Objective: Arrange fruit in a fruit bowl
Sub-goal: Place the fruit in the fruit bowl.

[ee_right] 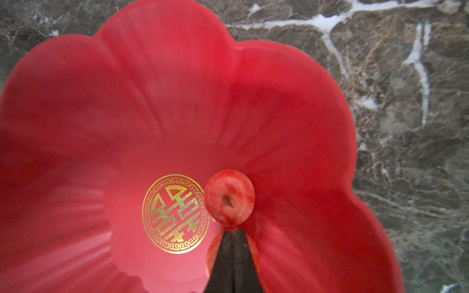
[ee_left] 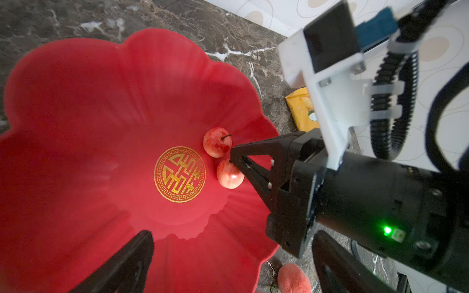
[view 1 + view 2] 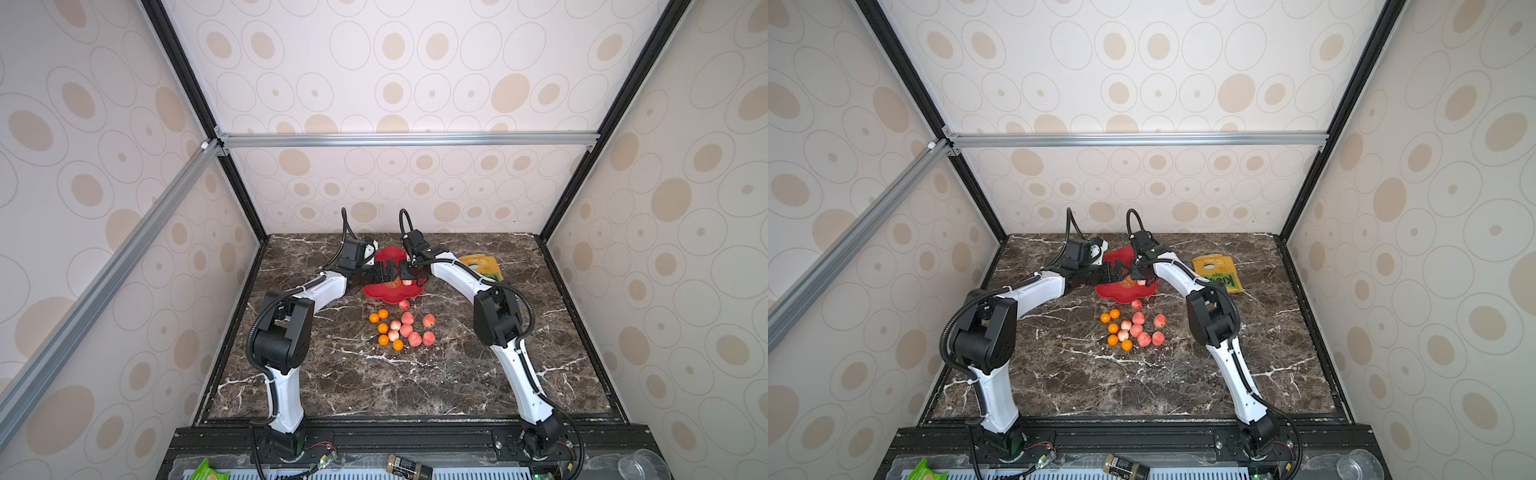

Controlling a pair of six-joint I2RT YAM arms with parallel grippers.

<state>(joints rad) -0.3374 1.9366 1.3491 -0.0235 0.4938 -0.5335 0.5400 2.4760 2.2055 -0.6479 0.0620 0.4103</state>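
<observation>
The red flower-shaped fruit bowl [image 2: 76, 114] stands at the back middle of the table [image 3: 392, 297]. Two pink fruits lie in it beside the gold mark: one [image 2: 217, 142] and another [image 2: 229, 175]. My right gripper [image 2: 232, 155] is shut and empty, its tip down between them, touching or nearly touching both. In the right wrist view its fingertips [image 1: 233, 234] lie over one fruit [image 1: 212, 253], just short of the second [image 1: 229, 197]. My left gripper [image 2: 228, 274] hangs open over the bowl's left side. Several pink fruits [image 3: 407, 330] and orange ones [image 3: 382, 328] lie on the table.
A yellow-green snack bag [image 3: 482, 266] lies right of the bowl, behind the right arm. One pink fruit [image 2: 293, 279] sits just outside the bowl's rim. A dark bottle [image 3: 409, 465], a green packet [image 3: 208, 471] and a clear cup [image 3: 642, 465] sit on the front ledge.
</observation>
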